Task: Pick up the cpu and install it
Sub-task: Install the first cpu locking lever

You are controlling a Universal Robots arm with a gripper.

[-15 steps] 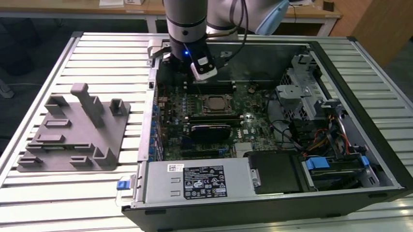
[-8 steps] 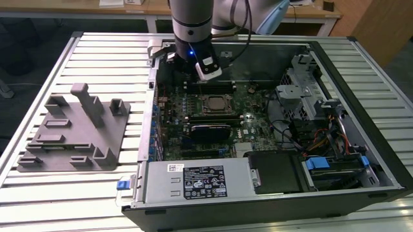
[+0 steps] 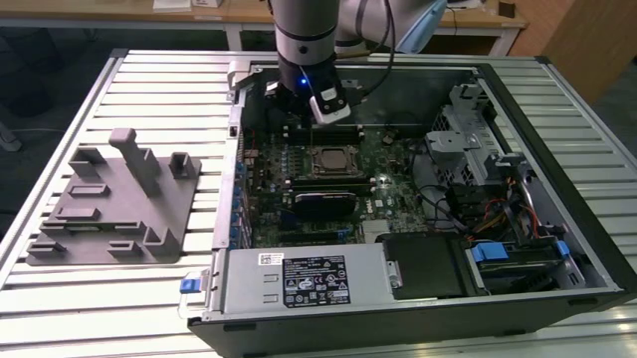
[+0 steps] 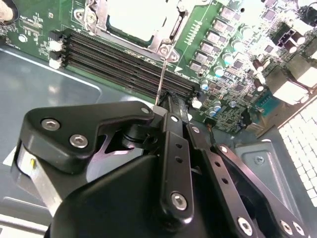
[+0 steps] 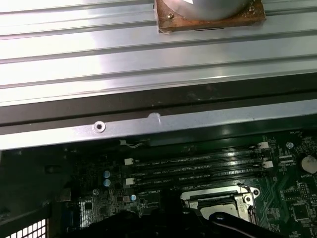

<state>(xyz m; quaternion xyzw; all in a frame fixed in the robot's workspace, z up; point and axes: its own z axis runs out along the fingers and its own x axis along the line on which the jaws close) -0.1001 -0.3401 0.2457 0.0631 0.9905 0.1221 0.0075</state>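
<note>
The cpu [image 3: 329, 160] lies flat inside the black-framed motherboard socket in the open computer case, its pale metal top [image 4: 136, 17] framed by the socket's metal bracket [image 5: 220, 201]. My gripper [image 3: 297, 118] hangs over the memory slots [image 4: 124, 62] just behind the socket. In the second wrist view its black linkage bars converge to a point [image 4: 171, 99], the jaws shut with nothing seen between them. A thin metal lever rod [image 4: 162, 77] stands up from the socket's corner, right at the fingertips.
The grey plastic holder block [image 3: 110, 201] with upright posts stands on the slatted table at the exterior view's left. Inside the case are a power supply [image 3: 303, 280], drive cages [image 3: 478, 149] and cable bundles [image 3: 488, 216]. The case's metal rim [image 5: 148, 124] runs beside the memory slots.
</note>
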